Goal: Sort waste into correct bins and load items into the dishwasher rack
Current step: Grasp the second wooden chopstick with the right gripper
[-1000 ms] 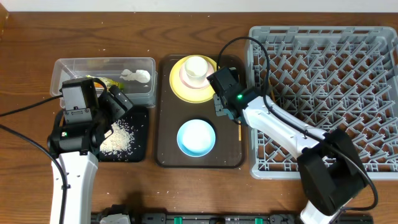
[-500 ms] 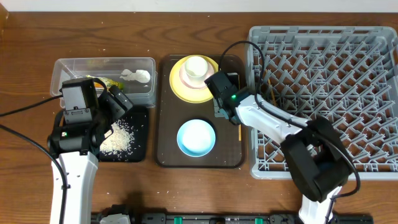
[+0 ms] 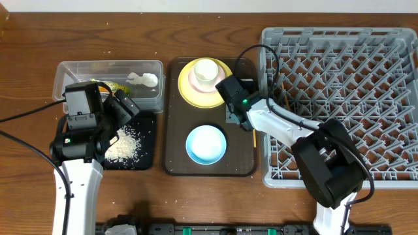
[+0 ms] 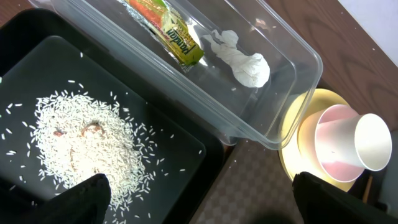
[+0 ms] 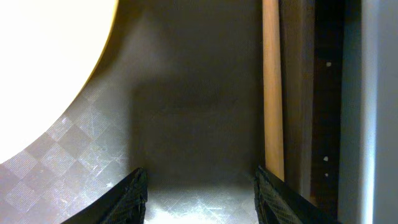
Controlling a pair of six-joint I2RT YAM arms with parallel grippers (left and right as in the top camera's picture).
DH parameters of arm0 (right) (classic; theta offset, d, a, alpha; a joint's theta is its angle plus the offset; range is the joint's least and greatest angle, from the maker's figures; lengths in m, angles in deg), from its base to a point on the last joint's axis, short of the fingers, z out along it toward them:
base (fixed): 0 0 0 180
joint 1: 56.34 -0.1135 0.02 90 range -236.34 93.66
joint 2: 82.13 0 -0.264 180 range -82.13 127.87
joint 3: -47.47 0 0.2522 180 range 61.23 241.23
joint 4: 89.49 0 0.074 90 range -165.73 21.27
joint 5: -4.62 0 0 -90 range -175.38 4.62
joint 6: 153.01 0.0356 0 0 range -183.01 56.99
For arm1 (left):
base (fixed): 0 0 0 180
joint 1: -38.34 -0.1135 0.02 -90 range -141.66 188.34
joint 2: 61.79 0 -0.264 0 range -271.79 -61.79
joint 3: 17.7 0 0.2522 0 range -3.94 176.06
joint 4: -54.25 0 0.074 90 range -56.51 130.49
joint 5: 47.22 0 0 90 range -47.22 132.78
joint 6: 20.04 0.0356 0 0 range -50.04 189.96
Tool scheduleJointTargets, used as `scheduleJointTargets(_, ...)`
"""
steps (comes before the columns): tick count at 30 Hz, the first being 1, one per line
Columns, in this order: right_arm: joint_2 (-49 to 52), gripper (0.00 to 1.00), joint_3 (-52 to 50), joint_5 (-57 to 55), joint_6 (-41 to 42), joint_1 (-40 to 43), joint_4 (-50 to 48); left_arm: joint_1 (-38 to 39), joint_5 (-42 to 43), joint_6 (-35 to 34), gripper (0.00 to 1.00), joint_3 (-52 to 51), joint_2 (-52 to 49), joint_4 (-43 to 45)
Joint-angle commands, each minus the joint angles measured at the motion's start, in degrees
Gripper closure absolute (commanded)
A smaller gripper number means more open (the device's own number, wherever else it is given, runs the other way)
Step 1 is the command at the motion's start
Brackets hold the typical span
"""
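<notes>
Brown wooden surface carries everything. At its right stands the grey dishwasher rack (image 3: 339, 104), just beside the dark brown serving tray (image 3: 209, 168) in the middle.

On the serving tray's far half sits the yellow plate (image 3: 185, 90). The pink-white bowl (image 4: 333, 134) rests on it, and the white cup (image 4: 372, 142) lies tilted inside the bowl. The light blue bowl (image 3: 206, 144) stands on the near half, apart from the plate. One chopstick lies along the serving tray's right edge, next to the rack.

To the left, the clear tub (image 3: 65, 72) holds the snack wrapper (image 4: 168, 34) and the crumpled tissue (image 4: 242, 59), lying side by side but apart. The black tray (image 4: 180, 134) sits against the tub's near side, with the rice (image 4: 81, 149) heaped on its floor and loose grains scattered around the heap.

The left jaws stand wide apart above the black tray and grip nothing.

The right jaws hang low over the serving tray's floor, between the plate's rim and the chopstick. They stand partly apart with only bare tray floor between them. The right-hand fingertip (image 5: 280, 199) overlaps the near end of the chopstick in the wrist view; whether the two touch cannot be told.
</notes>
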Motion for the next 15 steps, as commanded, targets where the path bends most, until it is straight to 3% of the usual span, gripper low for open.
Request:
scheduleJointTargets(1, -0.61, 0.47, 1.11, -1.55, -1.38, 0.57, 0.26, -0.17, -0.72, -0.68, 0.04, 0.63, -0.07, -0.15)
scheduleJointTargets(15, -1.77, 0.49, 2.29, -0.50, -2.27, 0.46, 0.94, -0.17, -0.72, -0.66, 0.04, 0.63, -0.07, -0.15)
